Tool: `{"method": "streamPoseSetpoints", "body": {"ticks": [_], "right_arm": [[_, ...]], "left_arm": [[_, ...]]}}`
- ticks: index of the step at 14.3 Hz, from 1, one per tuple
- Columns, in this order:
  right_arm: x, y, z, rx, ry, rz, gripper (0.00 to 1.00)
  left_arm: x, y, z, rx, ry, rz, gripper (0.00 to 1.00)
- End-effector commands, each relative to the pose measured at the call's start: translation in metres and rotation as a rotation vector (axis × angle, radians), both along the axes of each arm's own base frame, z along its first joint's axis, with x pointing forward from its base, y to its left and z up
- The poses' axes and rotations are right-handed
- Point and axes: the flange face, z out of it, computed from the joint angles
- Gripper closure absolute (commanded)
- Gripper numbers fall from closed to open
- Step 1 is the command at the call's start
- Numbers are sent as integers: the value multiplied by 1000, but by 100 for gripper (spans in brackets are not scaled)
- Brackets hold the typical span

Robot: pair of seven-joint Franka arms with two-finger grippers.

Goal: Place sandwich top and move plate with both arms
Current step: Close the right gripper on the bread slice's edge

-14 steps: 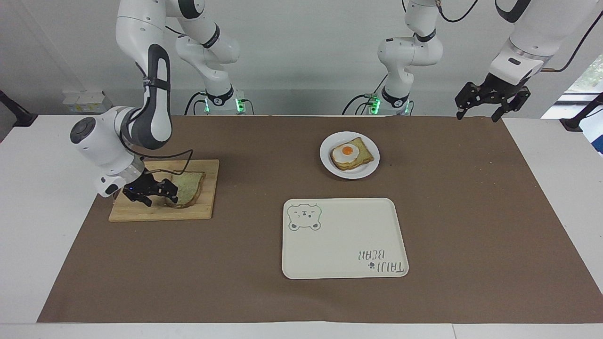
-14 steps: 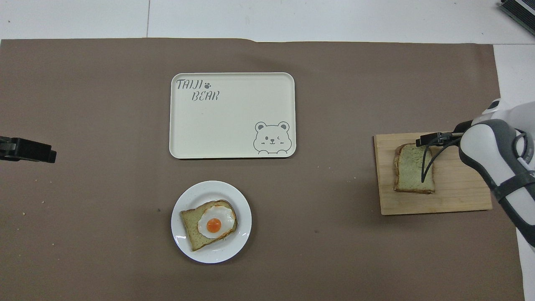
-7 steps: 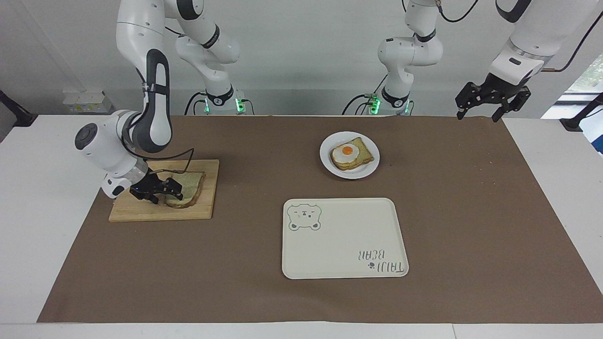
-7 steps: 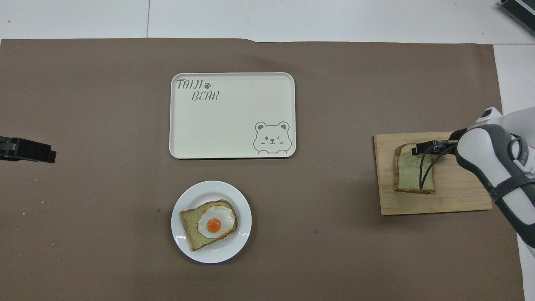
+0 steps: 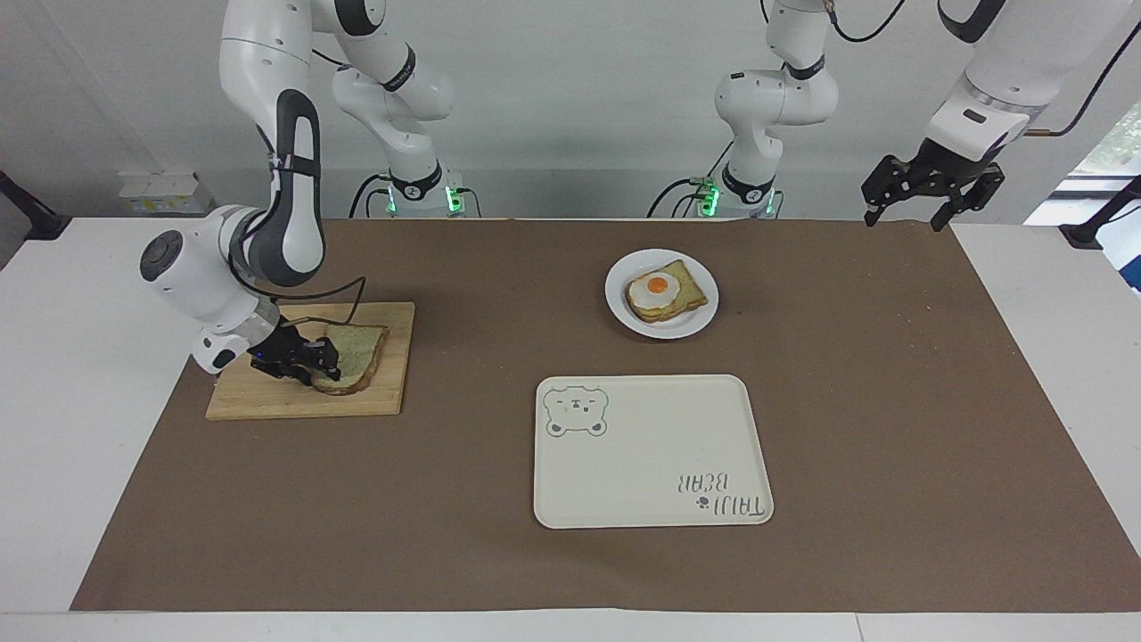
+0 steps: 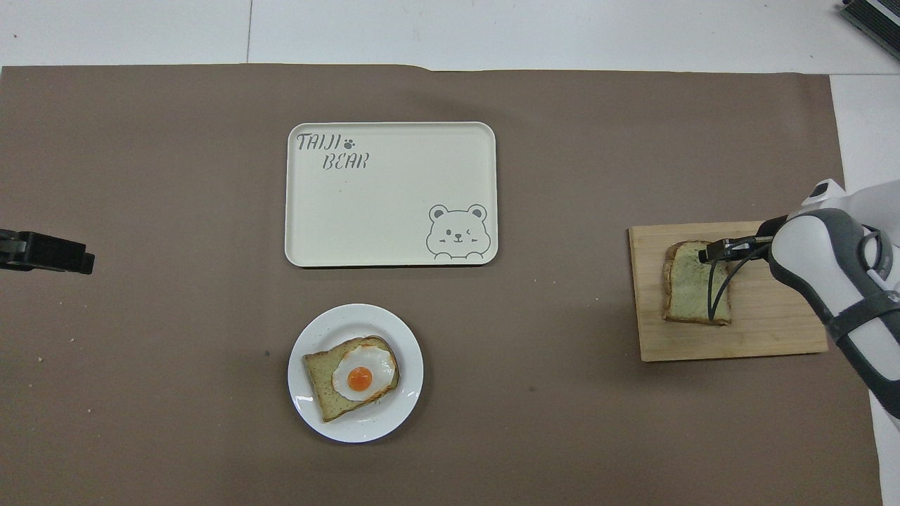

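- Right pincer (image 5: 314, 361): low on the cutting board (image 5: 267, 401), at the edge of the sandwich top (image 5: 357, 357) toward the right arm's end of the counter; fingers appear narrowed onto that edge, though a firm hold cannot be confirmed.
- Sandwich top: plain slice, lying flat on the board, not lifted. Its long axis runs toward and away from the robots; the pincer meets it from the side, across that axis.
- Left pincer (image 5: 923, 192): waits raised over the middle of the brown mat's side at the left arm's end, jaws wide, holding nothing.
- Plate (image 5: 624, 308): round, white, carrying the egg slice (image 5: 664, 290); well apart from the board, toward the left arm's end. The right arm is by far nearer the plain slice and would likely carry it over.
- Tray (image 5: 651, 473): cream, bear drawing, farther from the robots than the plate, just beside it.
- Surface: brown mat (image 5: 891, 401) over a white counter (image 5: 53, 446); plain pale wall at the robots' end.
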Motion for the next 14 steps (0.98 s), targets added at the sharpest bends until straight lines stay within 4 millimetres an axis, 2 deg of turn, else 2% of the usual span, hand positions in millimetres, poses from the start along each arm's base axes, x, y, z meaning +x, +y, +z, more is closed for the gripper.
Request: {"method": "streamPoseSetpoints", "body": {"ticks": [1,8,11,14], "right_arm": [[-6,1,-1,19,1,15,100],[-5,3,0,17,3,20,100],[1,8,12,16,-7,37,100],[6,9,40,-3,-1,41,100]], "left_arm": [[-2,2,2,7,-1,8,0],[-2,2,3,7,-2,8,0],[-2,2,3,7,-2,8,0],[-3,2,3,7,-1,8,0]]}}
